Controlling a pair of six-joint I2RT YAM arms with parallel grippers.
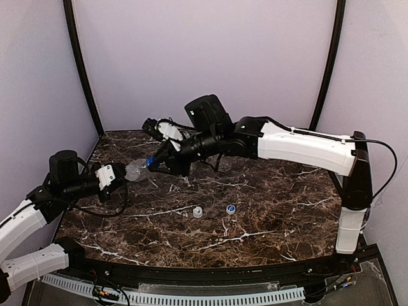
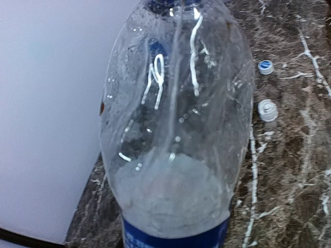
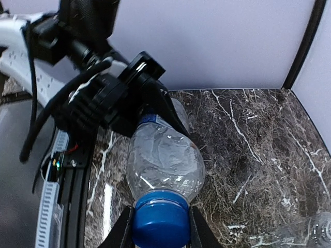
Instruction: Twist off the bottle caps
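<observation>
Cap in hand: the blue cap (image 3: 160,219) sits between the fingers of my right hand (image 3: 160,236), one finger pressed against each side of it. I read that hand as closed on the cap.
Bottle: the blue-labelled bottle (image 3: 163,164) runs straight out from the right hand's fingertips, neck towards them and base away.
Other end: my left hand (image 1: 121,175) is clamped round the bottle's labelled lower body, fingers drawn in tight.
Long axis: the bottle slants between the two hands, cap end higher, and is held up off the surface (image 1: 274,210). Its axis looks in line with the right hand's reach, so I judge a roll of that wrist should turn the cap about the neck.
Nearer arm: the right is on the cap, and the left only braces.
Risk: the thin wall may twist in the left hand's grip.
Loose caps: a white cap (image 1: 197,211) and a loose blue cap (image 1: 231,208) lie on the surface, well apart from both hands.
</observation>
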